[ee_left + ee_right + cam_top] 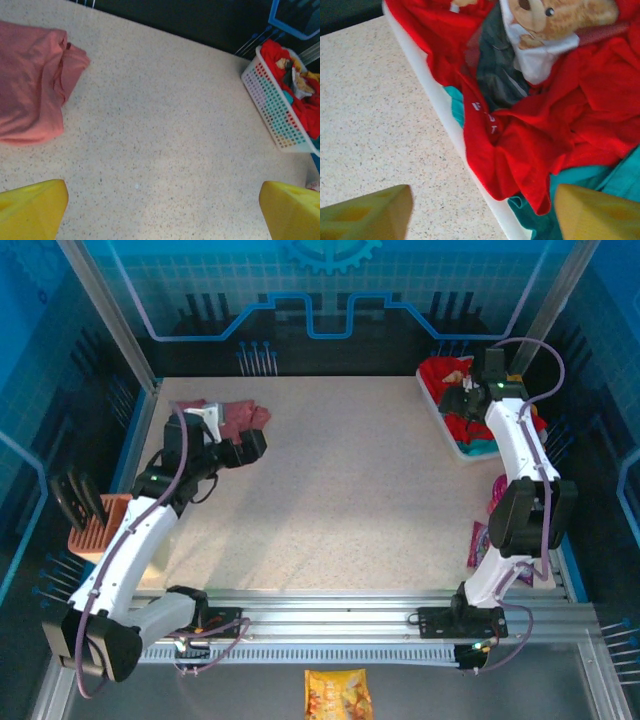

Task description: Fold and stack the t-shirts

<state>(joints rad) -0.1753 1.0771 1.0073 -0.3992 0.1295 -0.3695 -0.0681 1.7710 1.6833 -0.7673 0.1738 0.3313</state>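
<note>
Speckled beige tabletop (350, 490) sits inside blue walls. At its far left lies the pink t-shirt (30, 90), roughly folded. The left gripper (162, 200) hovers near it over bare table, its yellow fingers spread wide and holding nothing. Over at the far right, a white basket (270, 110) holds the red t-shirt (580, 100), crumpled with its teddy-bear print (560, 15) showing, on top of teal cloth (585, 180). The right gripper (482, 195) hangs above the basket's edge, fingers apart, nothing between them.

White arms (125, 545) with black joints (525, 515), looped purple cables (530, 339) (yellow claw fingers (30, 207)).
</note>
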